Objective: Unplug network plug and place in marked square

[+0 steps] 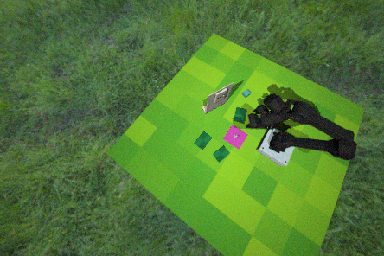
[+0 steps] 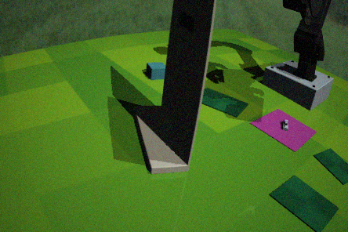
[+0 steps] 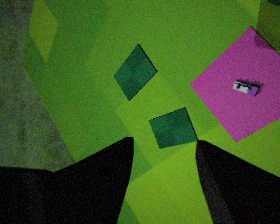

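The small grey network plug (image 1: 236,136) (image 2: 284,125) (image 3: 247,85) lies free on the magenta marked square (image 1: 229,137) (image 2: 299,135) (image 3: 227,107), away from the upright panel (image 1: 218,97) (image 2: 188,68). In the wrist view my gripper (image 3: 164,146) is open and empty, with nothing between its dark fingers. It hangs well above the table, off to the side of the square. In the top view the gripper (image 1: 251,124) is raised to the right of the square, touching nothing.
Flat dark green patches (image 1: 202,140) (image 1: 221,153) (image 3: 172,127) (image 3: 135,71) lie on the checkered green table. A small blue block (image 1: 246,92) (image 2: 156,70) sits behind the panel. The arm's grey base (image 1: 277,150) (image 2: 298,85) stands at the right. Grass surrounds the table.
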